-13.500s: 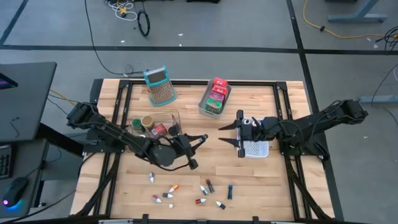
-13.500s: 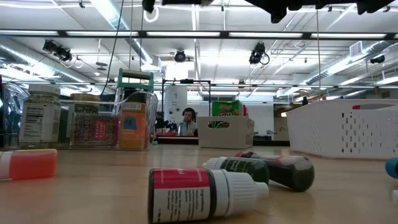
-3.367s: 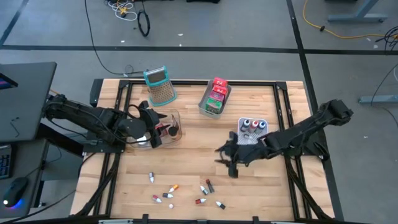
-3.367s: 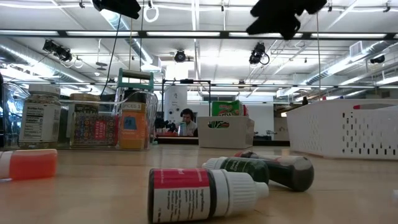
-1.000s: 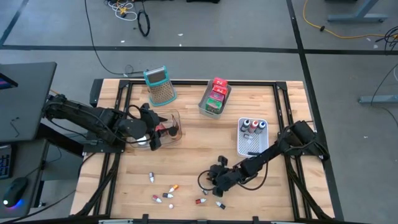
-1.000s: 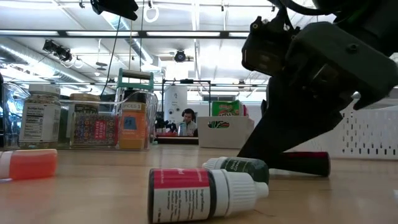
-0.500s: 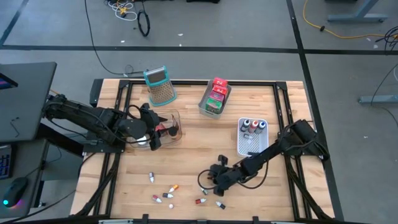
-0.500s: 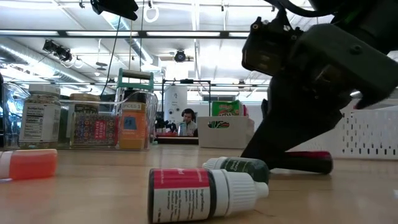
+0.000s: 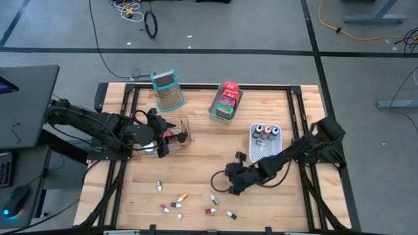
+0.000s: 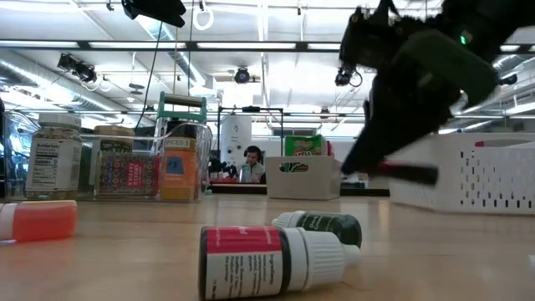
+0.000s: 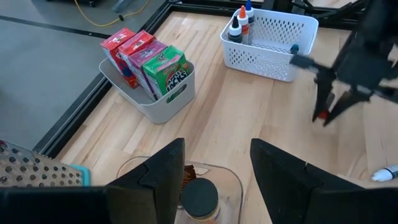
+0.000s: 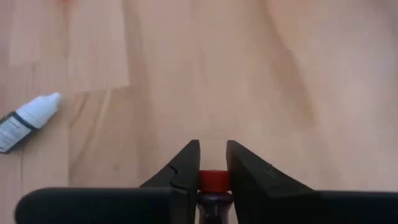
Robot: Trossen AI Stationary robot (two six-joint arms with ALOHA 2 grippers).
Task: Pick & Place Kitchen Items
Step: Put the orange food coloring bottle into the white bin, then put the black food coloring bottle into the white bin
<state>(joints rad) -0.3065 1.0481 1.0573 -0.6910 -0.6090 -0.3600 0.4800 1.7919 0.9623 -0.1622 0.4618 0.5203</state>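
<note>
right gripper point(image 12: 211, 163) pinching a small dark bottle with a red cap point(image 12: 213, 181), lifted off the wood of the table point(image 9: 202, 156) just in front of the white basket point(image 9: 265, 143). more tiny bottles point(image 9: 177, 201) lying loose on the table, further forward of the basket. three capped bottles point(image 9: 264, 132) upright inside the basket. left gripper point(image 11: 214, 163) well to the basket's left, fingers spread above a clear bin point(image 9: 171, 130) with a dark-lidded jar point(image 11: 199, 198) in it.

Green packet point(image 11: 165, 70) in grey bin point(image 11: 163, 102): partial print "…JACKS"; other labels too small to read
</note>
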